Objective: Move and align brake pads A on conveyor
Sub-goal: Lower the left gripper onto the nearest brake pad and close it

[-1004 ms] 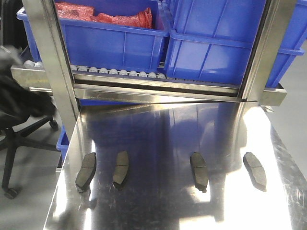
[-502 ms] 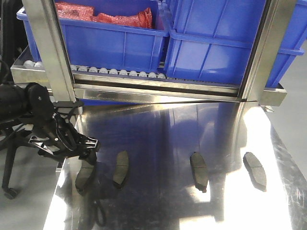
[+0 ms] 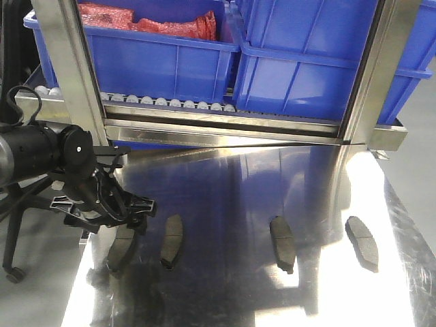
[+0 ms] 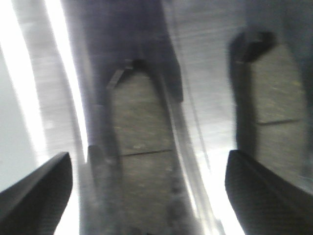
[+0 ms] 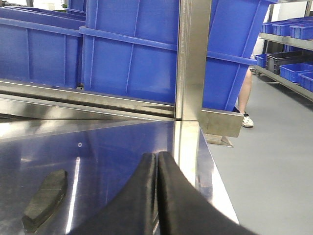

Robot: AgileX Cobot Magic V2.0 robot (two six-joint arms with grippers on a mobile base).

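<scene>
Over the leftmost brake pad (image 3: 121,249) on the steel surface (image 3: 231,197), left claw (image 3: 129,219) hangs open, a finger each side; likely the pre-grasp step. Next move calls for descending and closing squarely. Right claw (image 5: 157,191) is closed, empty.

Front view overlooks the steel table (image 3: 238,286); wrist views skim it closely (left blurred).

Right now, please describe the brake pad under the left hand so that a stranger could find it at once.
On the shiny steel table, in front of the blue bins, four dark brake pads lie in a row. It is the pad at the left end, nearest the table's left edge. Only this one has the open left hand above it.
</scene>
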